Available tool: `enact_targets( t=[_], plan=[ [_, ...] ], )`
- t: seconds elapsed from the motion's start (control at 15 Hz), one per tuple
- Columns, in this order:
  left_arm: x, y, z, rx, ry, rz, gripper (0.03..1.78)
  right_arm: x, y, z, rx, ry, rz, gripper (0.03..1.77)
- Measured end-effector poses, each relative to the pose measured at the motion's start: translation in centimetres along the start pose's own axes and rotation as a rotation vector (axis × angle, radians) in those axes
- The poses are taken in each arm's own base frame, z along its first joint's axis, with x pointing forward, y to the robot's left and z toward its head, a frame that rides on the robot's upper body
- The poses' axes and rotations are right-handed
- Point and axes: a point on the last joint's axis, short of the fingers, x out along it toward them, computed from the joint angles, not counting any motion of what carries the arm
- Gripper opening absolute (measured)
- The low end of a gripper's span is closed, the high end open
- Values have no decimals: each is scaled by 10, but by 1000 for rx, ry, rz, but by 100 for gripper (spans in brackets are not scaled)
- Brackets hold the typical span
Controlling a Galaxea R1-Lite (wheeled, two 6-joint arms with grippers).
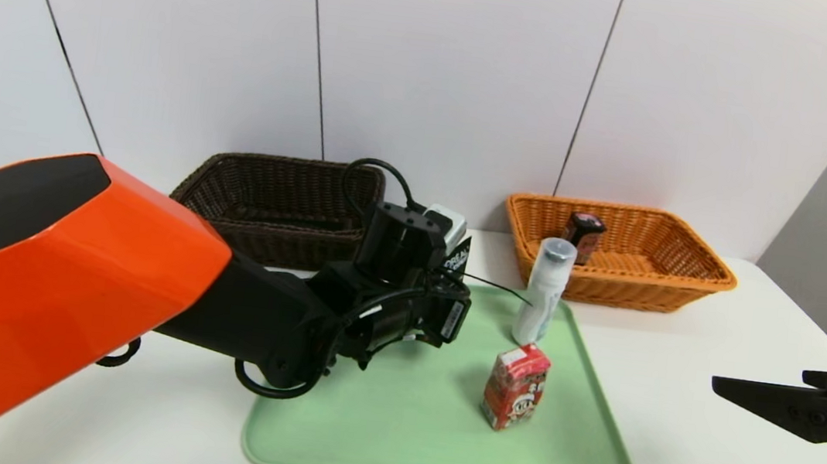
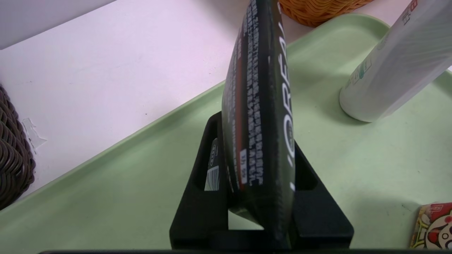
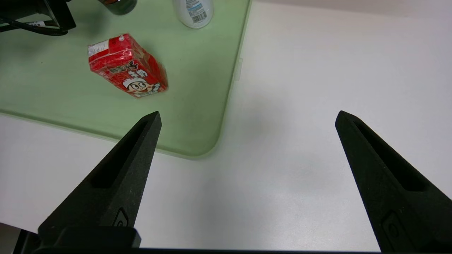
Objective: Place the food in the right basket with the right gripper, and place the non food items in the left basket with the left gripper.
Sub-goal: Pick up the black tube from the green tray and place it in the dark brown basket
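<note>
1. Left gripper point(image 2: 259, 176), over the far left part of the green tray point(image 1: 389, 447): fingers closed on the black L'Oreal tube point(image 2: 261, 106), which stands upright between them.
2. Right gripper point(image 3: 247, 121), above bare table point(image 1: 731, 455) right of the tray: fingers spread wide, holding nothing.
3. Red drink carton point(image 1: 515, 386) upright mid-tray; white bottle point(image 1: 543, 293) upright behind it, near the far rim.
4. Orange basket point(image 1: 688, 283), far right, holds a dark pack point(image 1: 583, 234). Dark brown basket point(image 1: 265, 235), far left.

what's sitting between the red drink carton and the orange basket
The slim white bottle stands upright on the green tray between red carton and orange basket, clear in the head view.
</note>
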Motion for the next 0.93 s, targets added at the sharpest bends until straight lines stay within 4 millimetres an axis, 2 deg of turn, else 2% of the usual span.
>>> enact_targets(
  t=[0.33, 0.8, 0.93],
  plan=[
    [-14, 1, 15, 0, -32, -1, 37, 0, 0, 0, 0, -3, 0, 170],
    [-65, 6, 74, -5, -114, -3, 37, -2, 0, 0, 1, -8, 1, 170],
    [-76, 15, 89, -13, -124, 15, 37, -2, 0, 1, 1, -10, -1, 170]
  ],
)
